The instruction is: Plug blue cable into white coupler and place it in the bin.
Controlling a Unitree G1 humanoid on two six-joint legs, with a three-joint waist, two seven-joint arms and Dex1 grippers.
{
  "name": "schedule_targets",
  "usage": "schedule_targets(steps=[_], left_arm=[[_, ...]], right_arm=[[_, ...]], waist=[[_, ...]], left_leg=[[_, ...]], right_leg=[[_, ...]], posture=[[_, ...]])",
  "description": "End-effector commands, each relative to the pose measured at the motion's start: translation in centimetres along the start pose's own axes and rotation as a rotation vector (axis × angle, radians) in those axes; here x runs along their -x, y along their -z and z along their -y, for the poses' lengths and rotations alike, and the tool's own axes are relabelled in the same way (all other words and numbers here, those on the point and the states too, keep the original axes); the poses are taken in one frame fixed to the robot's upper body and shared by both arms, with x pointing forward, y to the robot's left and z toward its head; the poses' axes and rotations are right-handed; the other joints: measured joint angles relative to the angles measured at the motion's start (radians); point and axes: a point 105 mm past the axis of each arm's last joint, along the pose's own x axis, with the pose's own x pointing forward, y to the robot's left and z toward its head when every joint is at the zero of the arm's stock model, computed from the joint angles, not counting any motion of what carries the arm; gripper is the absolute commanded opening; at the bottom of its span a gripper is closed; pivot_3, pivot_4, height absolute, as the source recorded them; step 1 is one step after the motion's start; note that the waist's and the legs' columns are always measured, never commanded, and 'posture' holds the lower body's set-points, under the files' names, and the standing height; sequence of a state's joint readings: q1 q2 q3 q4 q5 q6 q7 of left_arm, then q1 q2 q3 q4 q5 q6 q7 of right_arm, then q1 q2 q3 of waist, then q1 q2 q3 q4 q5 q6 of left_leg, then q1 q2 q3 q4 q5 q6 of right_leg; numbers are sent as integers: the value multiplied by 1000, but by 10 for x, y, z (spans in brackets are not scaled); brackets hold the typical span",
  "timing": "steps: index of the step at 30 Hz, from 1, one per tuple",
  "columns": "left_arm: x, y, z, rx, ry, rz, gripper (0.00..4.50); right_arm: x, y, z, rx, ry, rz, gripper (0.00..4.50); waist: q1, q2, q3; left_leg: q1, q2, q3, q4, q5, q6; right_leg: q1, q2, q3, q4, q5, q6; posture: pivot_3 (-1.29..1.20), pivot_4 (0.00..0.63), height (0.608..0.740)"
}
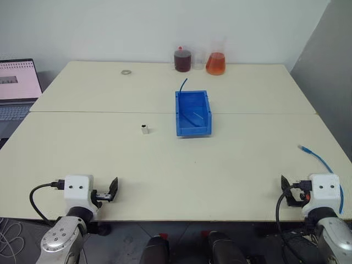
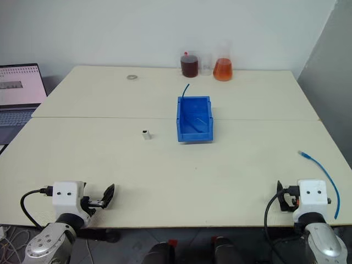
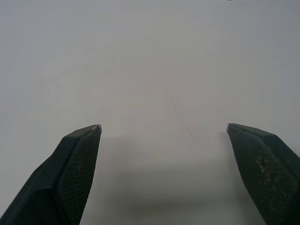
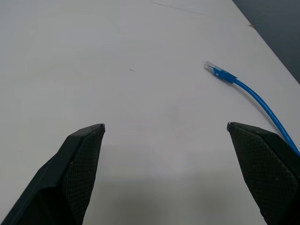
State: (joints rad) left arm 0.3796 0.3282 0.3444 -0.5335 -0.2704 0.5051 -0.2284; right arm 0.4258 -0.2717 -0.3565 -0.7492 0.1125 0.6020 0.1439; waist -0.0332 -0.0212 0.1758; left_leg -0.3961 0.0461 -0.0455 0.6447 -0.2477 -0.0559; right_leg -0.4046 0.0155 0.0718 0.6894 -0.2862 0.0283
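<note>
Left end effector (image 1: 113,190) sits at the near edge of the tabletop (image 1: 165,165), toward the near left corner, fingers spread wide and empty; its wrist view finds bare surface between the fingers. Right end effector (image 1: 286,186) sits at the near edge toward the near right corner, likewise spread wide and carrying nothing. Judgement: both are parked apart at a ready stance, each on its own side, and no step of the task is yet begun.

The blue cable (image 4: 243,89) lies along the right edge of the tabletop, plug end pointing inward, just ahead of the right end effector. That placement favours a right-side pick-up. The white coupler (image 1: 144,129) stands alone near the middle of the tabletop, left of the bin (image 1: 193,113) and well apart from the cable, so it most likely falls to the left end effector. The bin sits at mid-tabletop, open top up, within reach of either arm. A second blue cable rests inside the bin, one end rising over its far rim.

Count: two end effectors, two blue cables, one coupler, one bin. At the far edge: one dark jar (image 1: 182,59), one orange flask (image 1: 216,64), one small ring (image 1: 126,71). One laptop (image 1: 16,88) stands beyond the left edge.
</note>
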Motion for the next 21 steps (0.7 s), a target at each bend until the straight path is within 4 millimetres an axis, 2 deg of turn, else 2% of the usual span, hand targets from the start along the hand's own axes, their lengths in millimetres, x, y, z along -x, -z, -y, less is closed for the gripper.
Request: schedule_targets(steps=[1,14,21], left_arm=[[7,-8,-1,13,4,19,4500],[3,-9,19,16,118,46,4500],[3,-12,21,0,144,60,4500]], right_arm=[[7,-14,6,9,33,42,4447],[8,3,5,-3,44,2,4447],[5,-1,4,-13,63,19,4447]], waist=[[0,-1,0],[0,-2,-2],[0,-2,-2]], left_leg=[[0,0,0,0,0,0],[0,0,0,0,0,0],[0,0,0,0,0,0]], right_leg=[[0,0,0,0,0,0],[0,0,0,-1,-2,-4],[0,0,0,-1,-3,-4]], posture=[[0,150,740],[0,150,740],[0,150,740]])
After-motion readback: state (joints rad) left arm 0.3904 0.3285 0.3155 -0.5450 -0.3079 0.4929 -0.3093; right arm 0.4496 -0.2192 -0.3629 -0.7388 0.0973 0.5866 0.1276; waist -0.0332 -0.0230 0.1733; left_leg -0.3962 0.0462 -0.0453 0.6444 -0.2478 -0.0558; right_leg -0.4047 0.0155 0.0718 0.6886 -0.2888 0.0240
